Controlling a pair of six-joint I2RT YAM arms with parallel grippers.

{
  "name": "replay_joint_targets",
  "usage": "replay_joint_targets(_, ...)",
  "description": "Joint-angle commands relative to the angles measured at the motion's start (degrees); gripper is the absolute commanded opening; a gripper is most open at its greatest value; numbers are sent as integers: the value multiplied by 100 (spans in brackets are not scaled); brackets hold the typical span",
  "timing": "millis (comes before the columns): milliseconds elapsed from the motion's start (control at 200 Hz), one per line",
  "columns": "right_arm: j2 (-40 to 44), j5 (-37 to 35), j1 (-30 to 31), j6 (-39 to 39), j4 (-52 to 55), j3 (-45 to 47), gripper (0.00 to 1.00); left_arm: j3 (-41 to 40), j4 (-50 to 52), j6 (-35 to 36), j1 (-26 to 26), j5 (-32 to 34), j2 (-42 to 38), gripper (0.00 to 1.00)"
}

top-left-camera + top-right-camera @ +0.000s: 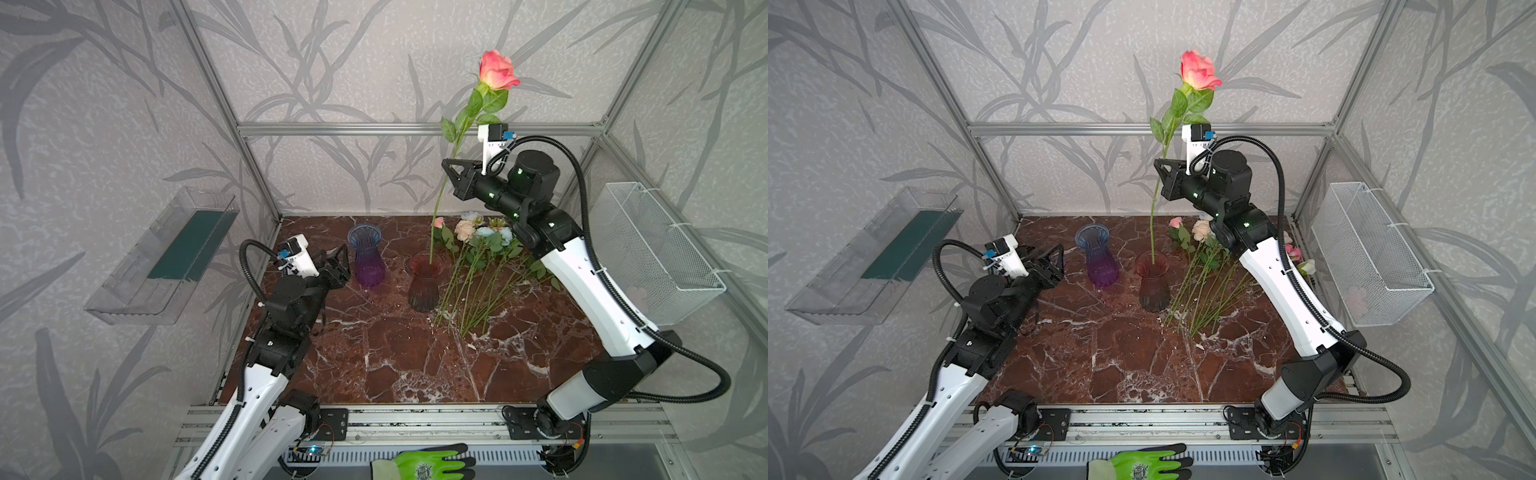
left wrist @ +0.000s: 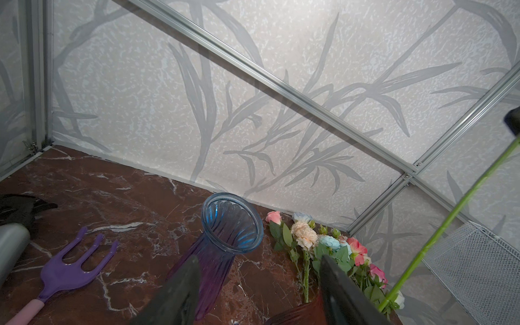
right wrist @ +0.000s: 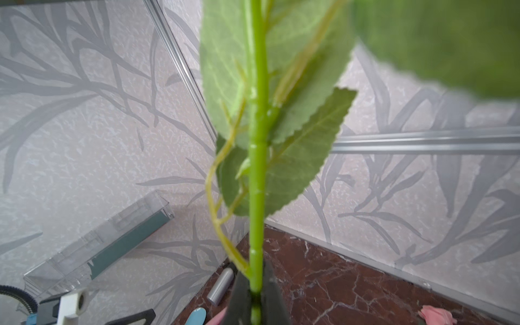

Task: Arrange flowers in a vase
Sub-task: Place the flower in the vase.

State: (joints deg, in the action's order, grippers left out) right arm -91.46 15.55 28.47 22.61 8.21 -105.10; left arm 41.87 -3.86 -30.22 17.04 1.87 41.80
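The loose flowers (image 1: 482, 257) lie heaped toward the worktop's (image 1: 374, 365) far right corner, with the red vase (image 1: 424, 286) just beside them and the rose's (image 1: 496, 71) stem tip seemingly in its mouth. Best to lower the stem straight, clear of the rim, and release only once it rests inside. The right pincer (image 1: 446, 163) is clamped on that stem below the leaves; the left pincer (image 2: 259, 257) stands part open, empty, near the blue vase (image 1: 365, 257).

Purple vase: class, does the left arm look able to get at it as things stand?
Probably yes. The left gripper sits open right beside the purple vase, facing it, with nothing between them. The right gripper holds a rose at the red vase, clear of that path.
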Motion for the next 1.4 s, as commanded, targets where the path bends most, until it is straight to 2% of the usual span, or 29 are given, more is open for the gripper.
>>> replay_joint_targets(0, -115, 36, 27, -104, -445, 412, 0, 14, -232, -166, -41, -201, 60, 69)
replay_joint_targets(410, 34, 112, 121, 70, -979, 2121, 0, 36, -397, -431, -42, -766, 284, 69)
replay_joint_targets(580, 25, 182, 162, 207, -1066, 2543, 6, 88, -413, -505, -43, -1023, 452, 69)
replay_joint_targets(875, 41, 247, 183, 275, -901, 2705, 24, 104, -483, -575, -39, -1256, 565, 69)
replay_joint_targets(1395, 447, 235, 192, 245, -843, 2896, 28, 111, -528, -616, -40, -1368, 603, 69)
